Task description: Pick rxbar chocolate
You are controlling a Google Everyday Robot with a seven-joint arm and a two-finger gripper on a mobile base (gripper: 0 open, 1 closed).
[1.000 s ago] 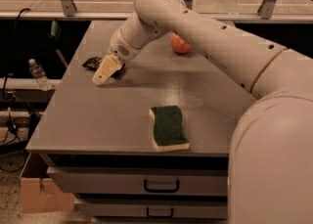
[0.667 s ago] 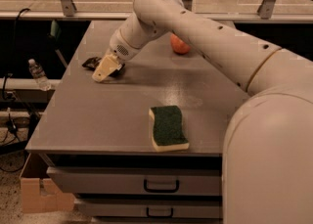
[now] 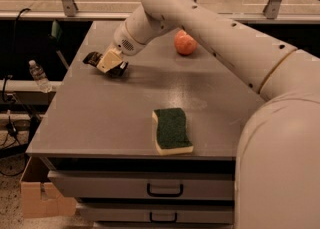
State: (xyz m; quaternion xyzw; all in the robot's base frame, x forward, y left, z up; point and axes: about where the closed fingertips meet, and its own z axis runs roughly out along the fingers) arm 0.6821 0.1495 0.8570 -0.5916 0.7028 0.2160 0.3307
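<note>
Claw (image 3: 111, 63) low over flat, dark-wrapped rxbar chocolate (image 3: 90, 58) at far-left of grey bench (image 3: 125, 118); barely shifted in the last second. Claw has just closed. Bar looks unlifted.

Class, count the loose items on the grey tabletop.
3: the dark-wrapped snack bar at the far left, by the cream gripper; the red apple at the back; the green-and-yellow sponge near the front edge. More may hide behind the arm.
</note>
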